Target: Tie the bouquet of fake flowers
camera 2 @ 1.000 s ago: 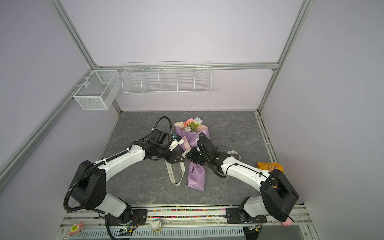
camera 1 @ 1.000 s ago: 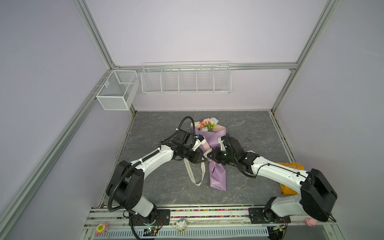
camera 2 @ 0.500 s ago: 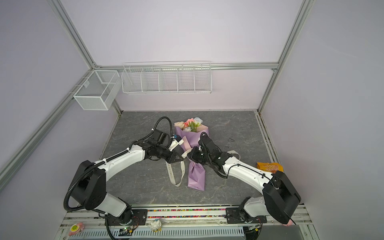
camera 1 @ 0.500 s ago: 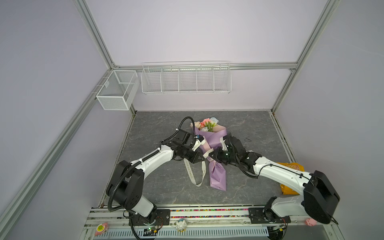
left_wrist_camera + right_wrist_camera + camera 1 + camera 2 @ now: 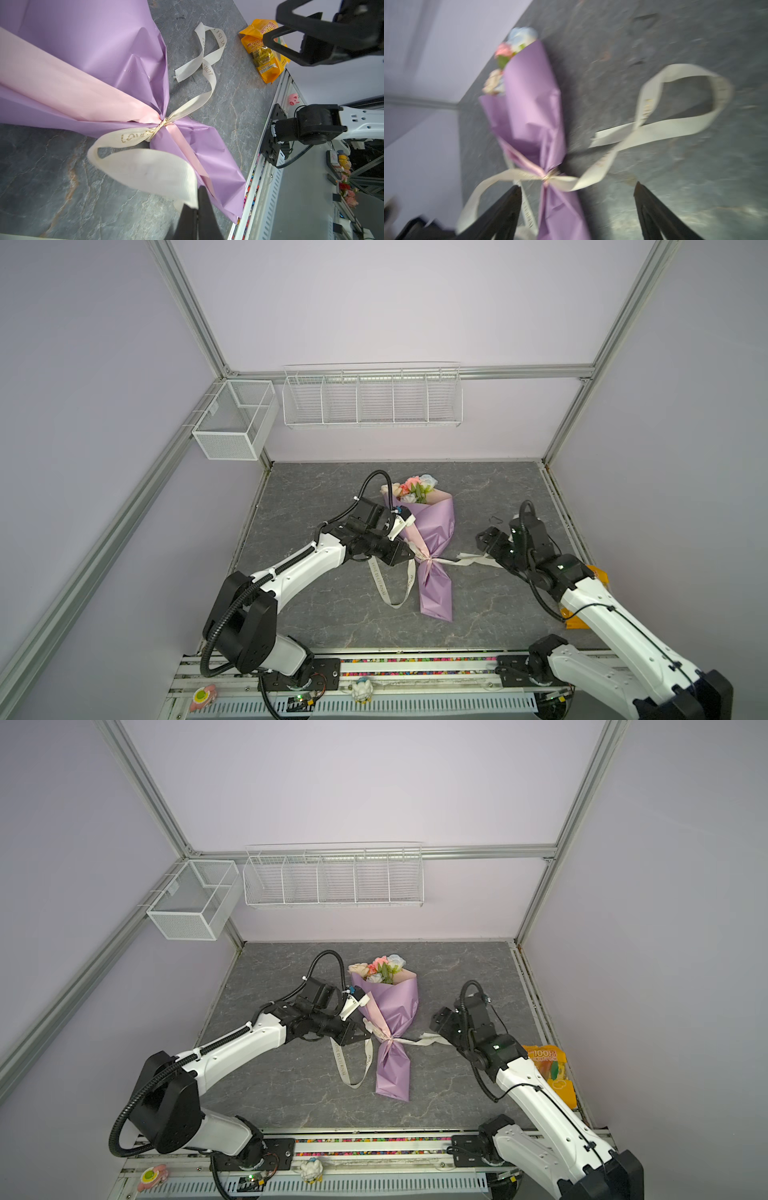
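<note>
Holding a ribbon (image 5: 145, 168) tail, the left pincer (image 5: 197, 205) is clamped shut; the right pincer (image 5: 576, 186) gapes wide, empty. The bouquet (image 5: 432, 531) lies on the desk (image 5: 316, 497), knotted at its neck. Pull outward gently, so it does not slide.

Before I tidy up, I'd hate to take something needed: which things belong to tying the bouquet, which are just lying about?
In the job: lilac-and-pink paper-wrapped bouquet of fake flowers; cream printed ribbon.
Lying about: orange plastic snack packet; white wire wall rack; white mesh box.
</note>
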{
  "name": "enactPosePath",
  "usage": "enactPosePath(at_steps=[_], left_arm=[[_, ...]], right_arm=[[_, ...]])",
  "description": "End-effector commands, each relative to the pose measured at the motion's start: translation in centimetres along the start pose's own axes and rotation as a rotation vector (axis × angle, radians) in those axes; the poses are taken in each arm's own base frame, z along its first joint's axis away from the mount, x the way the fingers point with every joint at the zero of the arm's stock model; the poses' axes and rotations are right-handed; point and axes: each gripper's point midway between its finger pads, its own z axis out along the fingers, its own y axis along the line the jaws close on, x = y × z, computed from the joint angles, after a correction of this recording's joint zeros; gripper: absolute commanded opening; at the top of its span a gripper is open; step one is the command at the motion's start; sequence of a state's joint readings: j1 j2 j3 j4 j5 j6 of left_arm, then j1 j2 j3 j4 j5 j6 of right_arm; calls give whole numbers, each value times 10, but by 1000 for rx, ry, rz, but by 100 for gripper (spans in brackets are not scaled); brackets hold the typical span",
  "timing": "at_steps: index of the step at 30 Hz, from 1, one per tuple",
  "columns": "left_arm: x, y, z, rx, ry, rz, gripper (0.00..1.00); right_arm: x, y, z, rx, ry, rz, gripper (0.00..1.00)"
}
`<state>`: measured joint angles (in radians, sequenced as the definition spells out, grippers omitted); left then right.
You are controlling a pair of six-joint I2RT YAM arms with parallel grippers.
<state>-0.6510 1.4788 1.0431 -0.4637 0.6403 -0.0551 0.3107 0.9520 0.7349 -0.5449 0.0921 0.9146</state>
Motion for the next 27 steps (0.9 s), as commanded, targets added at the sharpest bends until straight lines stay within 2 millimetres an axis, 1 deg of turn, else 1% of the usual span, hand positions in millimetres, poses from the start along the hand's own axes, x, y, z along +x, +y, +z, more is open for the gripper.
enactPosePath(at_steps=[1,3,7,13,17,18,20,23,24,25,27], left_arm=[[-4,-2,-10,-52,3,21,0],[-3,-2,-11,-61,13,25,0],[-4,-5,-13,-63,15,30,0],[-4,-6,-12,-63,30,30,0],[-4,-7,-11,-65,41,32,0],[-3,-7,-11,-66,43,33,0],[-4,-8,-12,-69,42,37,0],[-5,-10,-14,-72,42,42,0],[-6,-10,-14,-74,42,44,0],[-6,-11,-15,-75,41,45,0],[-7,-11,-15,-76,38,49,0]], right_arm=[[19,-51,16,92,152,42,84],[21,-49,28,46,227,90,82],[25,-36,54,1,338,110,83],[25,-24,89,-44,394,210,84],[30,-18,105,-62,431,250,84],[30,-17,107,-68,436,251,81],[30,-19,110,-64,430,250,74],[28,-21,108,-55,409,246,45],[25,-18,105,-63,396,238,34],[21,-17,101,-63,375,231,29],[11,-12,92,-77,327,212,15]])
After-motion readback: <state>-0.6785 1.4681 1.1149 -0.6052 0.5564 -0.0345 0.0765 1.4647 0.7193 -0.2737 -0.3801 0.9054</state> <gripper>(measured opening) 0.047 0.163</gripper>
